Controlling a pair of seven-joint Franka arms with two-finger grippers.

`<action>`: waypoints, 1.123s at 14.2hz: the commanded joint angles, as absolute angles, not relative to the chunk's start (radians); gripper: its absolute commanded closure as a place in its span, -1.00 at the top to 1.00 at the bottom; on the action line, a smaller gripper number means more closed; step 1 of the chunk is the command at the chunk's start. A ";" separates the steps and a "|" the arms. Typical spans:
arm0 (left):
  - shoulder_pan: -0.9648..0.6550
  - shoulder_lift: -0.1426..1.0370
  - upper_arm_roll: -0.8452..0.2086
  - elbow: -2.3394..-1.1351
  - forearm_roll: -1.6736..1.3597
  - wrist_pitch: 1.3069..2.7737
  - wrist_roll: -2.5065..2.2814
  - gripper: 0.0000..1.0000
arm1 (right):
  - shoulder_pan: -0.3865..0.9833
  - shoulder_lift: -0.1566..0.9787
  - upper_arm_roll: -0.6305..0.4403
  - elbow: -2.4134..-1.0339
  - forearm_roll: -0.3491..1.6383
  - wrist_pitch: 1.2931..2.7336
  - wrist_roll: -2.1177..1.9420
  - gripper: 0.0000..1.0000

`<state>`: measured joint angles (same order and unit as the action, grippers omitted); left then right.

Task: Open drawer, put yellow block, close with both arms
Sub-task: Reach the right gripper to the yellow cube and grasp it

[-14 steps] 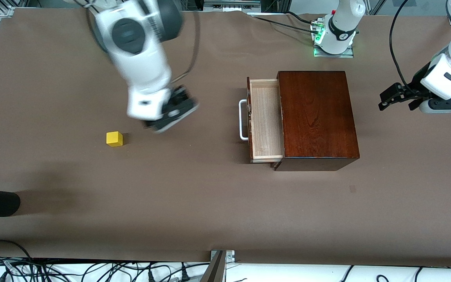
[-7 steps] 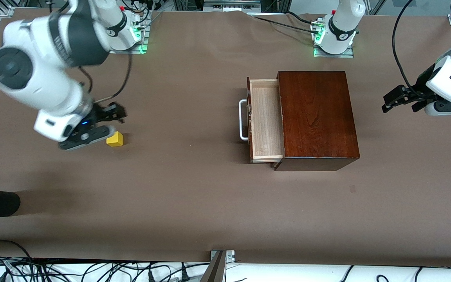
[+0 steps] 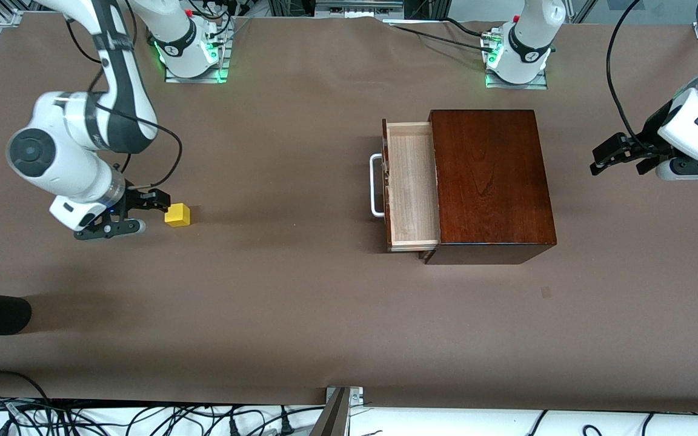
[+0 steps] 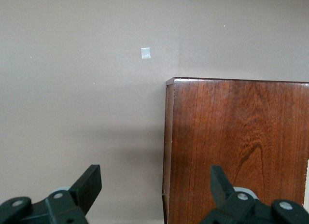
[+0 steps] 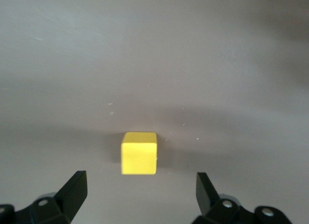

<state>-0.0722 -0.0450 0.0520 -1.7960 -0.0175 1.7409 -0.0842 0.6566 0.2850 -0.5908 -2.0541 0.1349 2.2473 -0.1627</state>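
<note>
While the drawer (image 3: 409, 184) is standing pulled out, the right gripper (image 3: 154, 202) is hovering spread wide beside the yellow block (image 3: 177, 214) on the bench (image 3: 300, 303); the left gripper (image 3: 618, 156) is waiting, spread, near the box (image 3: 491, 181).

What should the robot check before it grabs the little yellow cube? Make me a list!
1. Right gripper open: ok.
2. Yellow block sits between the open fingers' line, not yet touched: ok.
3. Block free on the table, nothing against it: ok.
4. Drawer pulled out of the box, tray bare: ok.
5. Left gripper open, waiting by the box at its own arm's end: ok.
6. Fingers low enough to grip: not yet.
</note>
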 commanded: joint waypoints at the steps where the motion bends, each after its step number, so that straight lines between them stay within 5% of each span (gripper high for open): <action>1: -0.063 -0.031 0.046 -1.761 -0.038 1.713 -0.058 1.00 | 0.675 0.236 -0.598 -2.224 0.152 2.420 -0.153 1.00; 13: -0.063 -0.029 0.046 -1.761 -0.038 1.713 -0.058 1.00 | 0.676 0.406 -0.526 -2.240 0.299 2.592 -0.172 0.99; 16: -0.063 -0.029 0.046 -1.759 -0.038 1.713 -0.058 1.00 | 0.673 0.422 -0.526 -2.240 0.301 2.600 -0.204 0.75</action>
<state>-0.0722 -0.0441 0.0513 -1.7944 -0.0175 1.7381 -0.0841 0.6736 0.4165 -0.5250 -2.2354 0.2725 2.5801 -0.1656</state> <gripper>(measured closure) 0.000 0.022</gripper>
